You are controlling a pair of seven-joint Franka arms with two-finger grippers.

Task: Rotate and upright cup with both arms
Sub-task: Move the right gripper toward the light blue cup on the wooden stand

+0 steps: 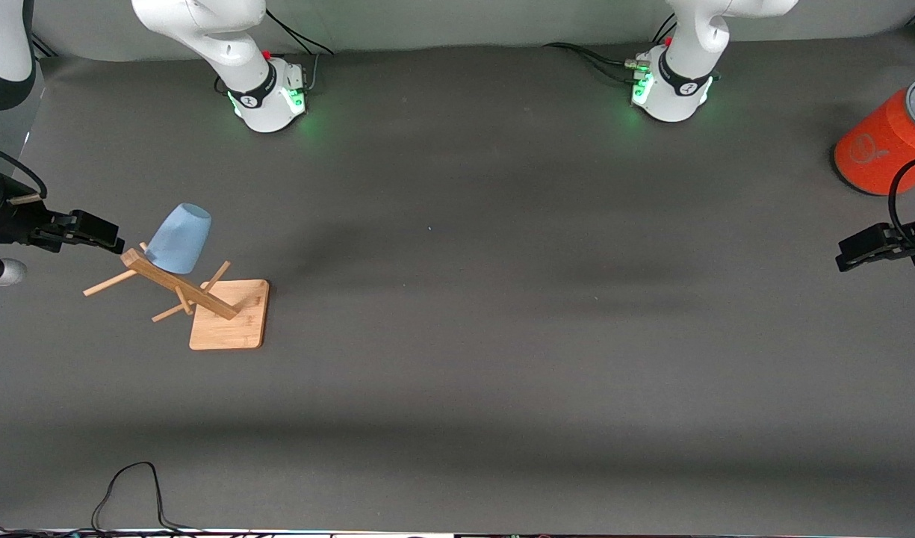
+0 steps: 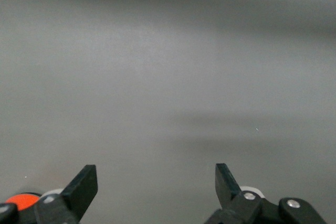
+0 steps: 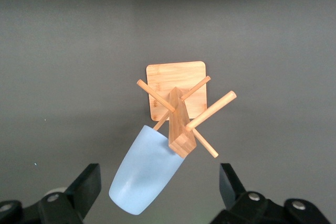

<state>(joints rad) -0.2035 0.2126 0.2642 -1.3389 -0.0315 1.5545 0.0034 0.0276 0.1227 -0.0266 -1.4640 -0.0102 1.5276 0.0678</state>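
Observation:
The pale-blue cup [image 1: 179, 239] hangs upside down and tilted on a peg of a wooden rack [image 1: 184, 288], at the right arm's end of the table. My right gripper [image 1: 113, 241] is open and empty, beside the rack's top and close to the cup without touching it. In the right wrist view the cup [image 3: 147, 174] lies between the two spread fingers [image 3: 86, 182], with its closed end toward the camera. My left gripper [image 1: 845, 258] is open and empty, over the bare table at the left arm's end. In the left wrist view the gripper [image 2: 155, 174] has only mat under it.
The rack has a square wooden base [image 1: 233, 329] and several pegs sticking out. A big orange cylinder with a grey top [image 1: 886, 142] lies at the left arm's end, close to the left gripper. A black cable [image 1: 128, 493] loops near the table's front edge.

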